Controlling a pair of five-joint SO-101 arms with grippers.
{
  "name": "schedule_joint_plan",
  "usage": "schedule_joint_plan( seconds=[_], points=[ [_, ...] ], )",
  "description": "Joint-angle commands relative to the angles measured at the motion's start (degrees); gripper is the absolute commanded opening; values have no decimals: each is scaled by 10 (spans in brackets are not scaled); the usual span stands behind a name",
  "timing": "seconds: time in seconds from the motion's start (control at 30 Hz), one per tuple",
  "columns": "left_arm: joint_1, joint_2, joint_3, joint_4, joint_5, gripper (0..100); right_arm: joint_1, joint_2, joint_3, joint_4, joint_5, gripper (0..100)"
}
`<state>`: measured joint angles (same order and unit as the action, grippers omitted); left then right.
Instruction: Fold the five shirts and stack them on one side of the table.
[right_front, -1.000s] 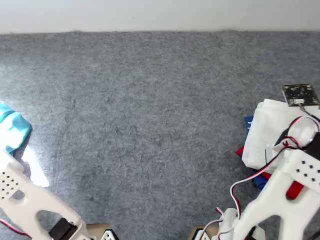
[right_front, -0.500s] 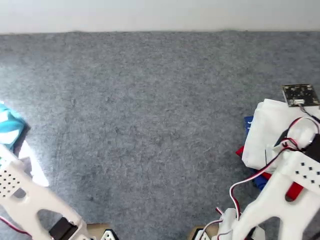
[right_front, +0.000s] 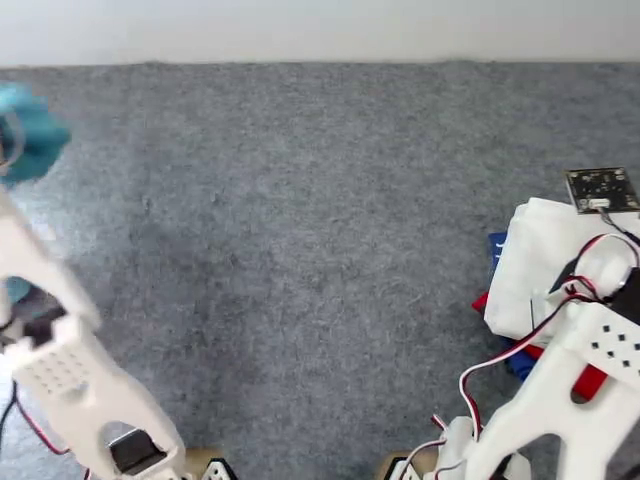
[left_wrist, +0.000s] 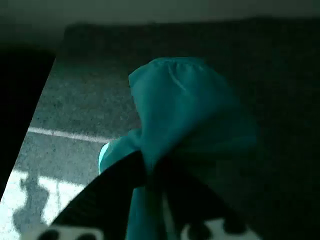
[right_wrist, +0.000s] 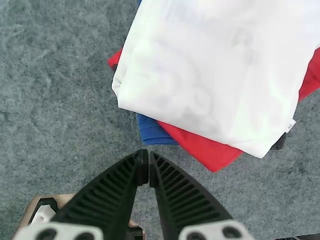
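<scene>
Near edge, right side: right end effector (right_wrist: 144, 160) pressed together, empty, tips just short of the stack. Stack: white shirt (right_wrist: 215, 75) on top, red shirt (right_wrist: 210, 150) and blue shirt (right_wrist: 152, 132) beneath, edges showing. It lies directly on the grey desk (right_front: 320, 200), right side. Far left: left end effector (left_wrist: 150, 167) pinching the teal shirt (left_wrist: 190, 110), bunched, unfolded. Judged: fetching a loose shirt, likely the last; folding not begun. Next calls for laying it flat mid-desk and spreading it.
</scene>
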<state>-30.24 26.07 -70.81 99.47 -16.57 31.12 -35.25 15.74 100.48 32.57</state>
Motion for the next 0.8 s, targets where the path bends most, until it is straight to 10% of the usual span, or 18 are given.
schedule_joint_plan(
  seconds=[0.0, 0.4, 0.77],
  points=[
    [112, -159, 73, 11, 43, 12, 7, -14, 0, 24, -4, 9],
    [434, -388, 434, 10, 94, 12, 7, -14, 1, 24, -4, 9],
    [349, -391, 784, -131, 91, 55, 6, -13, 1, 24, -4, 9]
  ],
)
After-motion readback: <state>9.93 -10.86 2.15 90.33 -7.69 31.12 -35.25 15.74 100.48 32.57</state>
